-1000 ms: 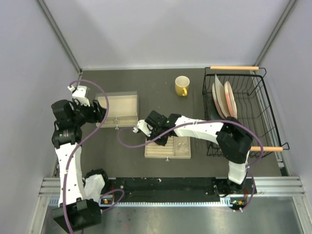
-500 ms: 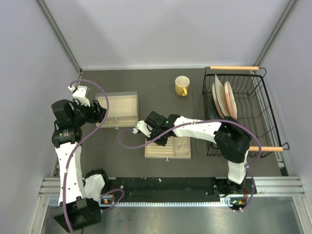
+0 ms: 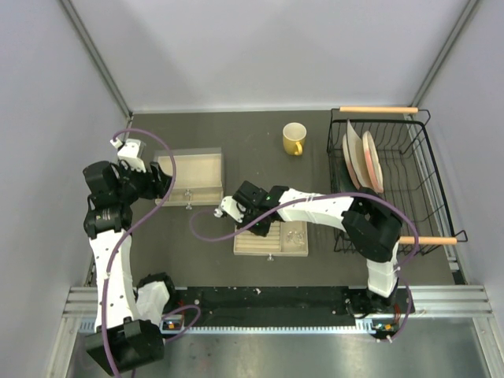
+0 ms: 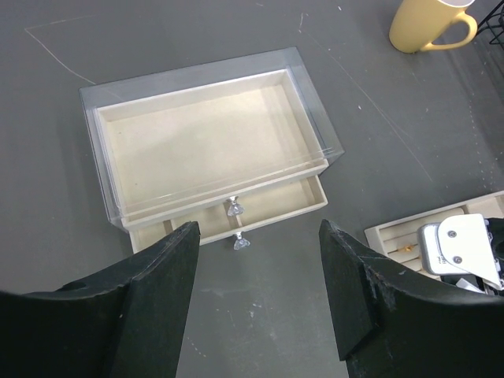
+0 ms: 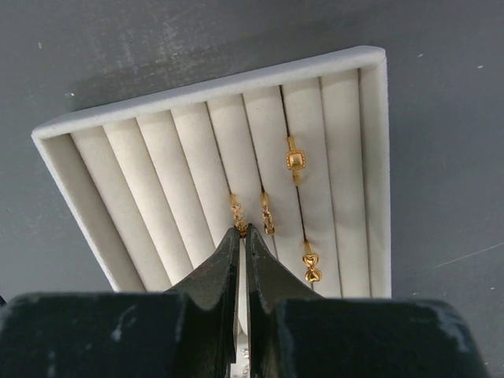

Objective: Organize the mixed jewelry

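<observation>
Four gold rings (image 5: pixel 294 161) are sitting in the slotted tray (image 5: pixel 205 89), the clenched right gripper (image 5: pixel 241 232) touching one, left gripper (image 4: pixel 258 252) gaping; more sorting is likely remaining.

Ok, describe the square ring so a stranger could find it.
Start at the cream slotted tray under the right gripper. Four gold rings sit in its slots; this ring sits farthest from that gripper. It alone has a flat square face.
</observation>
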You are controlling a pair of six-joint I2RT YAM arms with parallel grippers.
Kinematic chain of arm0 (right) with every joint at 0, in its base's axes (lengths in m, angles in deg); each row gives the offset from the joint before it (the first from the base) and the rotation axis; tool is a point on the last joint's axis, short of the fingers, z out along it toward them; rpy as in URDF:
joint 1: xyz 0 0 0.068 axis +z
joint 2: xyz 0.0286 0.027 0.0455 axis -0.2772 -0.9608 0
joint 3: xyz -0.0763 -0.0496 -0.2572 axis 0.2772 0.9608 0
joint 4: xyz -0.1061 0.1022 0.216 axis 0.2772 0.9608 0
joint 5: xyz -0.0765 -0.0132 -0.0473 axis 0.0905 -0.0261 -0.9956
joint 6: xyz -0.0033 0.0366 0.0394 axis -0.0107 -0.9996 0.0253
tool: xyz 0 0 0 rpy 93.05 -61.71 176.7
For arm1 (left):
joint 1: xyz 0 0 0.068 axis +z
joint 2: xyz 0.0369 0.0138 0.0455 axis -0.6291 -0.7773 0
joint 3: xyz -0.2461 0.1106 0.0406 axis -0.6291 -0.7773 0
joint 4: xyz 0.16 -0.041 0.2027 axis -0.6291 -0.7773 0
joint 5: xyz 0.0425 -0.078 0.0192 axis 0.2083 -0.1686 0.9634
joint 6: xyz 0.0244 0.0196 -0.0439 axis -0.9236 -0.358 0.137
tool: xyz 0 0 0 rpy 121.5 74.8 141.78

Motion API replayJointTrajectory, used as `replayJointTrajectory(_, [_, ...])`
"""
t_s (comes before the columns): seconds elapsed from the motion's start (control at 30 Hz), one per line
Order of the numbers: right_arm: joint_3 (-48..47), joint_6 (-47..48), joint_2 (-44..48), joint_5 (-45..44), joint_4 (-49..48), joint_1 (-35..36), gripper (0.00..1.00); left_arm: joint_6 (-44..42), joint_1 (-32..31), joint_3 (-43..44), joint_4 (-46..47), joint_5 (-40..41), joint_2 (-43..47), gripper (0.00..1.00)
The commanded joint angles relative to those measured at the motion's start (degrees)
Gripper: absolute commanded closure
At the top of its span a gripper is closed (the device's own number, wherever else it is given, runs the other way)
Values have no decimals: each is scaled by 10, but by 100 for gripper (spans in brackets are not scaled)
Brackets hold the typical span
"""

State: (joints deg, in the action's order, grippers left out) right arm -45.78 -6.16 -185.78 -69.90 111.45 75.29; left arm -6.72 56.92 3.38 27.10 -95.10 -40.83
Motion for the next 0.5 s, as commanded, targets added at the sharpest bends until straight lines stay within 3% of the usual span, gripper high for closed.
replayJointTrajectory(0.0, [7, 4, -12, -10, -23, 7, 100, -5, 5, -4, 13, -14, 5, 32])
replayJointTrajectory(0.27, [20, 5, 5, -30, -20, 7, 100, -8, 6, 1, 7, -13, 5, 33])
replayJointTrajectory(0.47, [-2, 5, 53, -61, 9, 7, 71, -4, 6, 11, 7, -16, 0, 33])
